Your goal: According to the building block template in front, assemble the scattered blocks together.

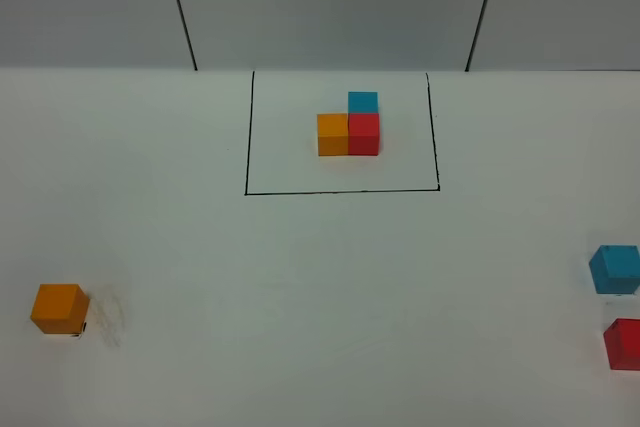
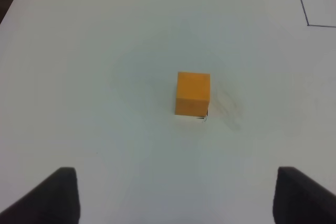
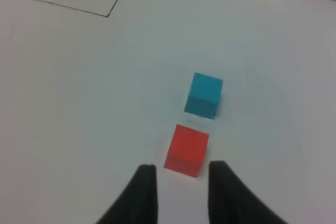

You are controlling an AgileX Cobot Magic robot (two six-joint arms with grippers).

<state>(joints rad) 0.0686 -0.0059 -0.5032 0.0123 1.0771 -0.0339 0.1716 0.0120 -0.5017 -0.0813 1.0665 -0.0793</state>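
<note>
On a white table point(image 1: 320, 287), the building block template point(image 1: 349, 128), orange and red side by side with blue behind the red, sits in a black drawn rectangle at far centre. The loose orange cube point(image 1: 58, 308) lies near left; the loose blue cube point(image 1: 615, 269) and loose red cube point(image 1: 624, 343) sit close together at the right edge, red nearer. The left gripper point(image 2: 176, 182) faces the orange one, jaws wide and empty; the right gripper point(image 3: 182, 178) has narrow jaws holding nothing, tips just short of the red.

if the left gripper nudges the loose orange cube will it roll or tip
Probably neither: the orange cube sits flat on the white table, so it should slide. Its matte, square faces look rigid and likely easy to pinch.
</note>
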